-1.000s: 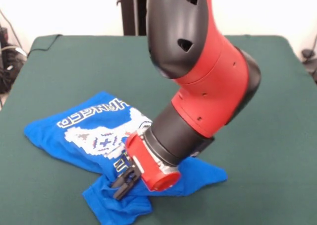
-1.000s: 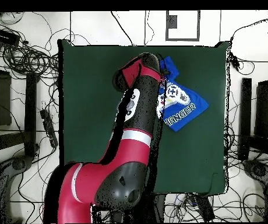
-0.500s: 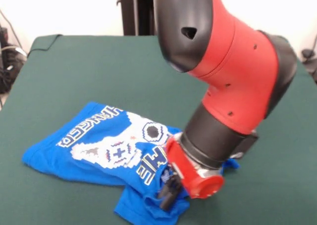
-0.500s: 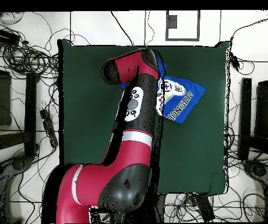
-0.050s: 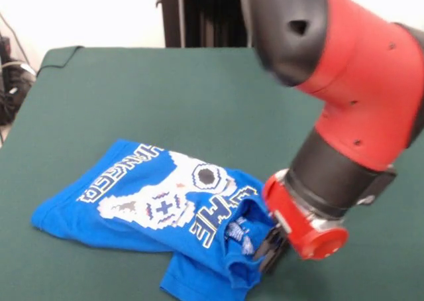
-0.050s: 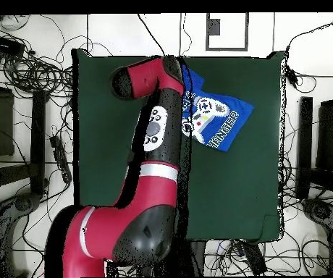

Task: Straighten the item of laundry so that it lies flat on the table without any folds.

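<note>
Nearest edge of the table: the gripper sits low at the T-shirt, black fingers pinching a bunched fold of blue cloth at the garment's right end. Shirt lies print-up (controller graphic and block lettering legible), wrinkled there, flatter toward the left hem. Overhead, the shirt occupies the table's upper right. Beyond, the red and black arm rises over bare green cloth

arm: red and black, bent low, wrist angled downward
gripper: dark fingers close together, pointed down
</note>
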